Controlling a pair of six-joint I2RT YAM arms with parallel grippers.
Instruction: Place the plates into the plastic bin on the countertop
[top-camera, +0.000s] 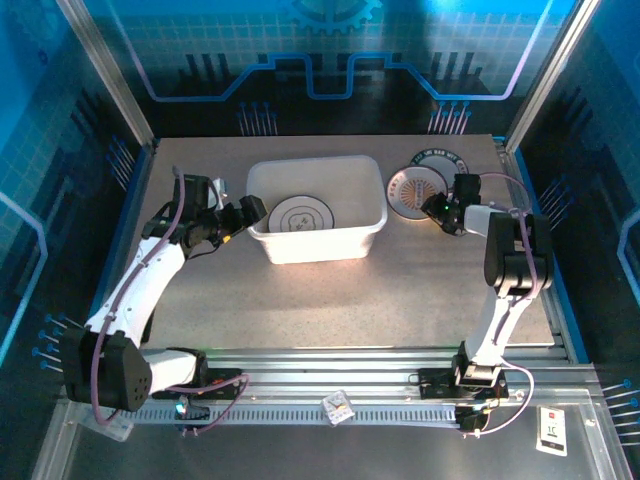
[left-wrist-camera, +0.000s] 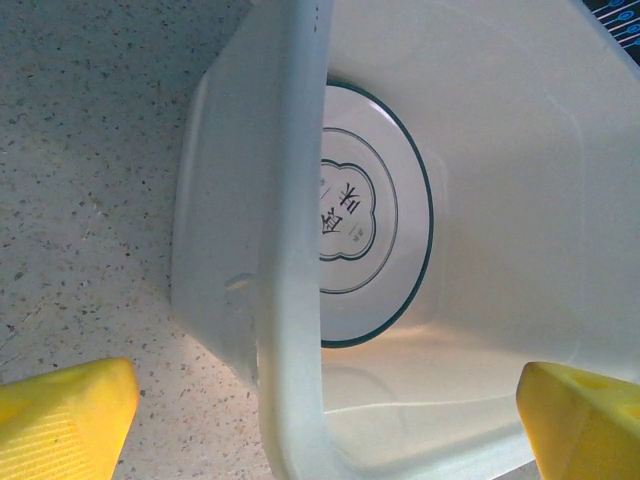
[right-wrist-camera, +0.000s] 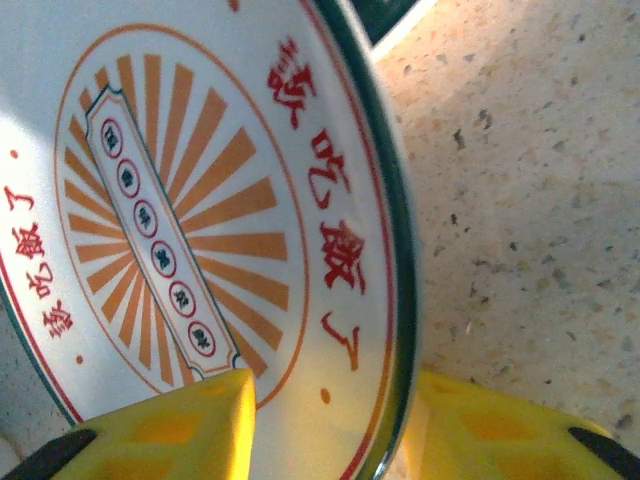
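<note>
Near rail: a small card (top-camera: 338, 407) lies on the metal track, and a white tag (top-camera: 551, 430) with a red mark sits further right. The print on both is too small to read.

Left claw (top-camera: 248, 210): released and spread wide, astride the left end wall of the plastic bin (top-camera: 315, 240). One yellow finger (left-wrist-camera: 62, 415) is outside over the speckled surface (top-camera: 400, 290), the other inside.

The bin stands mid-surface. One plate (top-camera: 300, 215) lies flat on its floor, white with a thin dark green rim. Dark Chinese characters sit in a scalloped frame at its centre, too sideways to read.

Right claw (top-camera: 441, 205): set at the near right edge of the sunburst plate (top-camera: 412, 188), just right of the bin. The rim is between the yellow fingers (right-wrist-camera: 170, 430); I cannot tell whether they pinch it. The plate face has orange rays and red characters round the border, 吃飯了 legible. Its centre banner holds tiny ringed characters I cannot read.

Behind it, partly overlapped, is a dark-rimmed plate (top-camera: 442, 158).
</note>
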